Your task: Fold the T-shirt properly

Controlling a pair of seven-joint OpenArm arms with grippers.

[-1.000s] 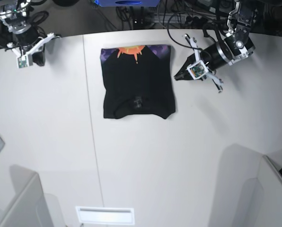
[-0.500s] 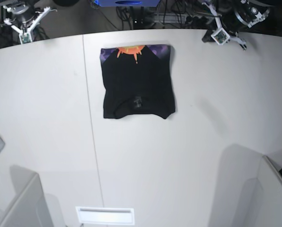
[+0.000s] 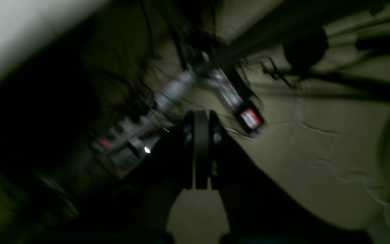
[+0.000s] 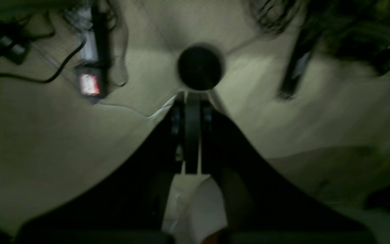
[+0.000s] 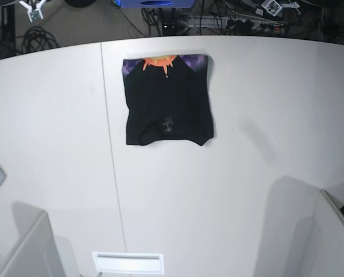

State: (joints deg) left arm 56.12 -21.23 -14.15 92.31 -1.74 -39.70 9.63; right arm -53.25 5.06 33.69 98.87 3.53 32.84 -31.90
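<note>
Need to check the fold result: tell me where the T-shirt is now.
In the base view, the folded black T-shirt lies flat on the white table, near its far edge and just right of the table seam, its orange print facing the back.

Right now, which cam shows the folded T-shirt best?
The base view: the T-shirt lies folded flat on the white table, whole and unobstructed, with the orange-and-purple print along its far edge. Both wrist views are blurred, point at floor and cables, and show nothing of it.

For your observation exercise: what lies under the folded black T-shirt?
The T-shirt lies flat on the white table, just right of a seam in the tabletop. Whatever else may sit under it is covered by the cloth.
</note>
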